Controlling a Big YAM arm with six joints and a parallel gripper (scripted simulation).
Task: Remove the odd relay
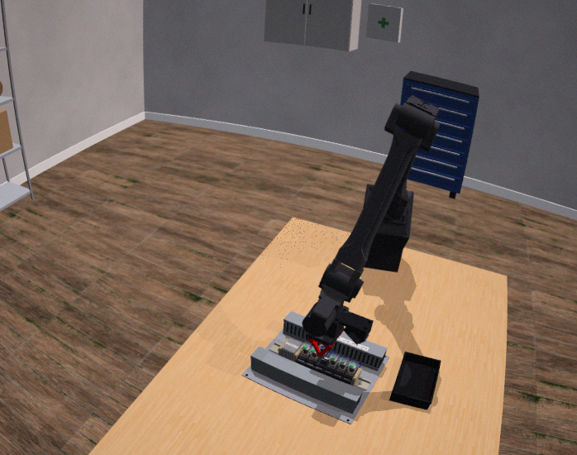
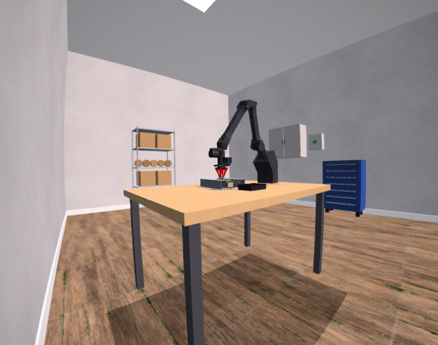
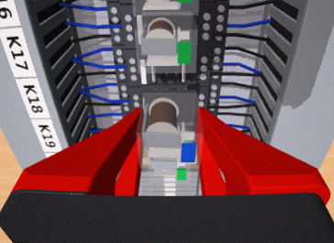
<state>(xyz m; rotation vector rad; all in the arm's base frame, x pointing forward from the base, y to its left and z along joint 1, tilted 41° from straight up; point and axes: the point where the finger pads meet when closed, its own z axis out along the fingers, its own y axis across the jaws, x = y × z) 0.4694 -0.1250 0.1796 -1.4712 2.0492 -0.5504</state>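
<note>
My gripper has red fingers and is shut on the relay with the blue test button. It holds the relay upright, just above the row of relays on the grey relay panel. The other relays have green buttons and sit in their sockets. The black tray stands open side up on the bench, right of the panel and apart from it.
Slotted wire ducts and blue and black wires flank the sockets. Labels K16 to K19 run along the left duct in the wrist view. The arm's black base stands at the back of the wooden table.
</note>
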